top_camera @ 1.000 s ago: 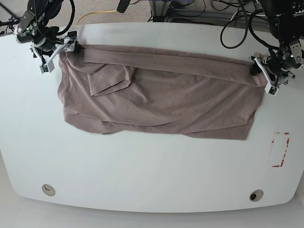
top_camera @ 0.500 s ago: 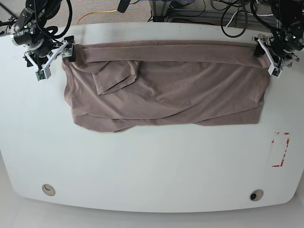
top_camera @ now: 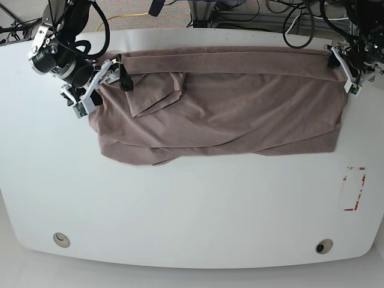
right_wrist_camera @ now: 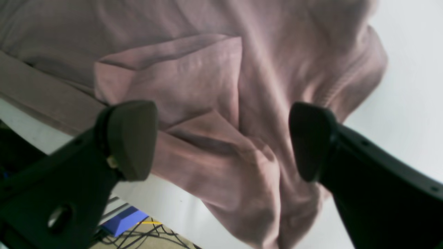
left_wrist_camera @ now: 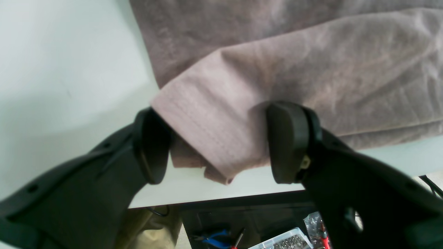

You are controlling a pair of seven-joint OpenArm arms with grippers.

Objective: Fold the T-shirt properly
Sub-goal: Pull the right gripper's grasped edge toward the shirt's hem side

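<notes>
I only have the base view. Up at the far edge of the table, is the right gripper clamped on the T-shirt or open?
Observer: Open. In its wrist view, the right gripper has its jaws spread wide above the T-shirt and pinches nothing.
Operator: What lies under it?
Observer: A folded-over flap of the shirt, with bunched cloth running toward the table edge.
Operator: And the left gripper?
Observer: The left gripper has a stitched hem corner between its pads, and the cloth touches both. I cannot confirm a firm pinch.
</notes>
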